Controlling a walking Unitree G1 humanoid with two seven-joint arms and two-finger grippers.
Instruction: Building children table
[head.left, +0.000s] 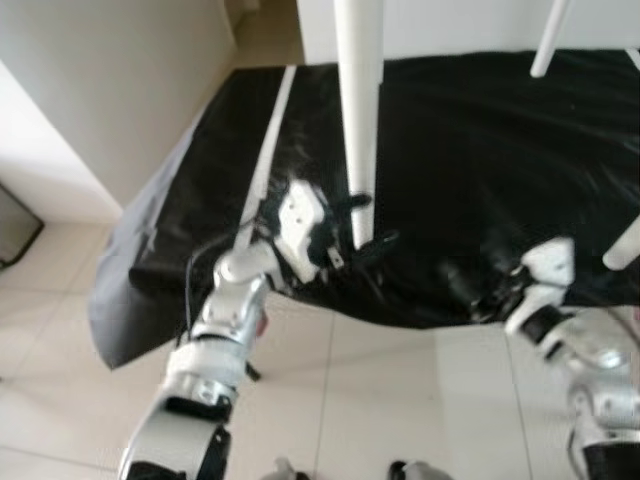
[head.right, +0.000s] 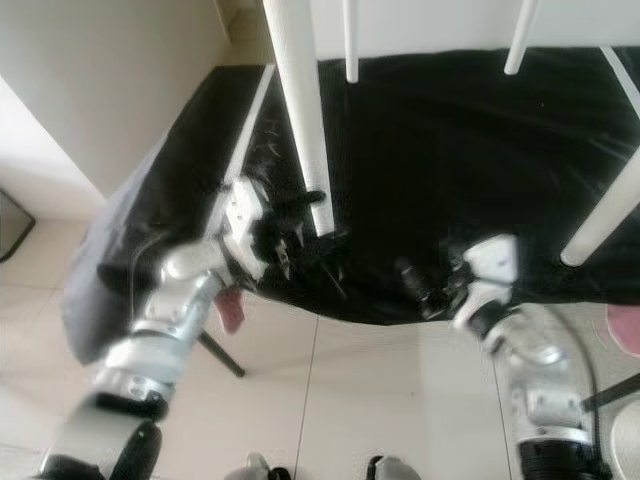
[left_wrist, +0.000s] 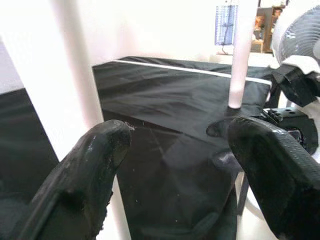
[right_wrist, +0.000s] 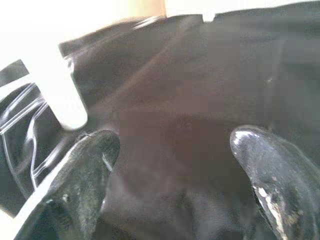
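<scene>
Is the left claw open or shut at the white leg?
Open. The left claw has its fingers spread, with the leg outside them, gap visible.

Pale tiled floor (head.left: 400, 400) below me, off-white wall (head.left: 110, 80) on my left, white fan (left_wrist: 297, 35) in bright light.

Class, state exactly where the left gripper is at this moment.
In the left eye view the left gripper is at the lower end of the nearest white table leg, its fingers open on one side of it, above the black sheet.
</scene>
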